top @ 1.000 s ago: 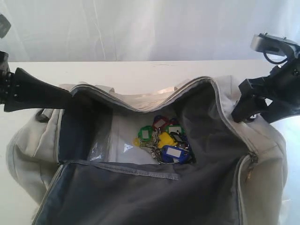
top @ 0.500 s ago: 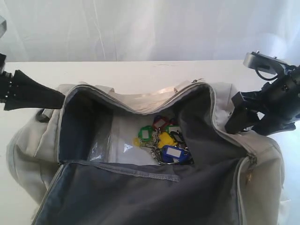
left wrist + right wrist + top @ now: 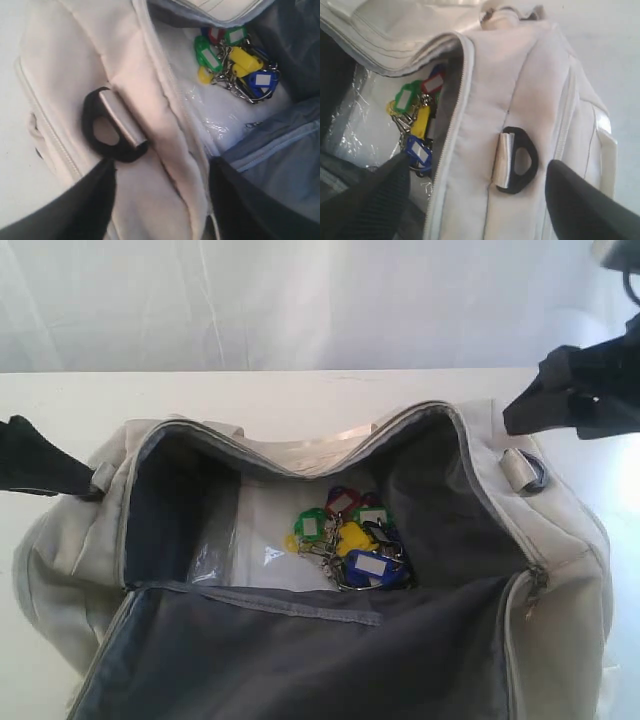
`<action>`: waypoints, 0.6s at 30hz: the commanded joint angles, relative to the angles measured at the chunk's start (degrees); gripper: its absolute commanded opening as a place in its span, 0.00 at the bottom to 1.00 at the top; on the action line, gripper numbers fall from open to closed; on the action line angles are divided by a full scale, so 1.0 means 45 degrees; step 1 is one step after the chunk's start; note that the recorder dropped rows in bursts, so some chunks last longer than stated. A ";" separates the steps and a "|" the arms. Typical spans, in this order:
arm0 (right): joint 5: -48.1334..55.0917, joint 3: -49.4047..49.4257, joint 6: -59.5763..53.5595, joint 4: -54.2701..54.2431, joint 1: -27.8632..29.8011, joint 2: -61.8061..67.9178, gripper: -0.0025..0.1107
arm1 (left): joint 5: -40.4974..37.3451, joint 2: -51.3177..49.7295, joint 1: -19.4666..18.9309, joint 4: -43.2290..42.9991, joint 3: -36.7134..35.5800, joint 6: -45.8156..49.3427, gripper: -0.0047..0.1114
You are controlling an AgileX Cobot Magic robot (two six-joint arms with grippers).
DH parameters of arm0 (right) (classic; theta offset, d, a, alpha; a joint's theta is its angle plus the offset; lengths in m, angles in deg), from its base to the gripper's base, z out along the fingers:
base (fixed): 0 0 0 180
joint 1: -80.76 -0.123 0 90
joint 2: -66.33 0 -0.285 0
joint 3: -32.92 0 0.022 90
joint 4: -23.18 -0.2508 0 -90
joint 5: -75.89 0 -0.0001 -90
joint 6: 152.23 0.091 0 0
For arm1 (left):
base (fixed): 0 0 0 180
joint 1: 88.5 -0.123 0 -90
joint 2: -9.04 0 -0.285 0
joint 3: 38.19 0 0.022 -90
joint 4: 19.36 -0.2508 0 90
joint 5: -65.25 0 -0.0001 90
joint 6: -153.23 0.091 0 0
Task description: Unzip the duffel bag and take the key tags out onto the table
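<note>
The cream duffel bag (image 3: 560, 570) lies unzipped on the white table (image 3: 300, 395), its mouth gaping and the dark grey lining showing. The key tags (image 3: 348, 538), green, red, yellow and blue on metal rings, lie in a bunch on the bag's floor; they also show in both wrist views, as key tags (image 3: 235, 62) and key tags (image 3: 417, 120). My left gripper (image 3: 60, 472) is off the bag's left end; its jaws (image 3: 162, 200) stand open over the bag's rim, holding nothing. My right gripper (image 3: 530, 405) hovers above the bag's right end, and its jaws (image 3: 480, 205) are open and hold nothing.
A dark ring (image 3: 112, 127) sits on a strap loop at the bag's left end and another ring (image 3: 520, 160) at the right end. Crinkled clear plastic (image 3: 215, 560) covers the bag's floor. A white curtain (image 3: 300, 300) hangs behind the table.
The left gripper has opened, let go of the bag's left rim and drawn back to the left. The right gripper has risen up and to the right, off the bag's right end.
</note>
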 commanded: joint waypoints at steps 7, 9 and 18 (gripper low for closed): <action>-0.0081 0.0165 -0.0072 -0.0588 -0.0541 -0.1488 0.64 | -0.0546 -0.2575 -0.0036 0.1712 0.0034 0.0801 0.66; -0.0364 0.0446 -0.0102 -0.0588 -0.0845 -0.1464 0.64 | -0.1357 -0.2969 -0.0036 0.2789 0.0034 0.1723 0.58; -0.0647 0.1147 -0.0156 -0.0535 -0.1191 -0.1464 0.64 | -0.0629 -0.3251 -0.0525 0.2408 0.0349 0.1169 0.04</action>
